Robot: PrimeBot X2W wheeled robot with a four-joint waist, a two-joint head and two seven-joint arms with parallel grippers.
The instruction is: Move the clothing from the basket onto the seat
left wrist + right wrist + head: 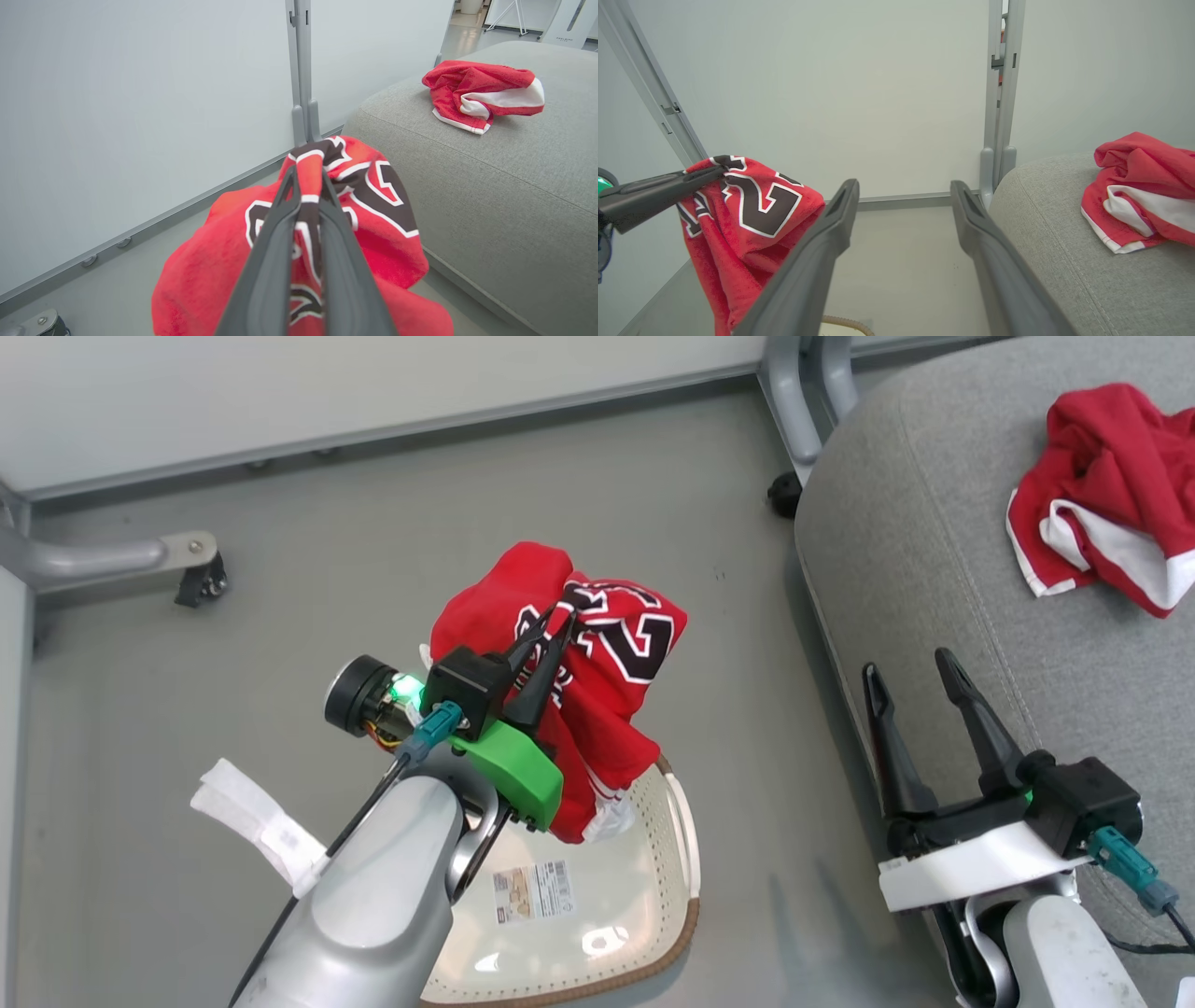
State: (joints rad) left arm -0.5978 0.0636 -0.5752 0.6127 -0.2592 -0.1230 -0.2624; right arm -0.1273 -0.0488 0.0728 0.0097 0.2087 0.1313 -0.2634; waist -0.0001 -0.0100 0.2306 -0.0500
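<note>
Jersey (611,719) clamped in L gripper (558,614), hanging above basket (693,919). R gripper (907,663) fingers wide apart, empty, by seat (915,523) edge. Shorts (1111,476) on seat.

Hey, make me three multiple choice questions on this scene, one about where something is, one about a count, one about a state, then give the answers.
1. Where do the shorts lie?
A) on the seat
B) inside the basket
C) over the basket's handle

2. How many red garments are there?
A) one
B) three
C) two

3. What is the left hand doing?
A) open and empty
B) shut on the jersey
C) resting on the seat

Answers:
1 A, they lie crumpled on the grey cushion, away from the basket.
2 C, just the jersey and the shorts.
3 B, its fingers pinch the lettered fabric.
</note>
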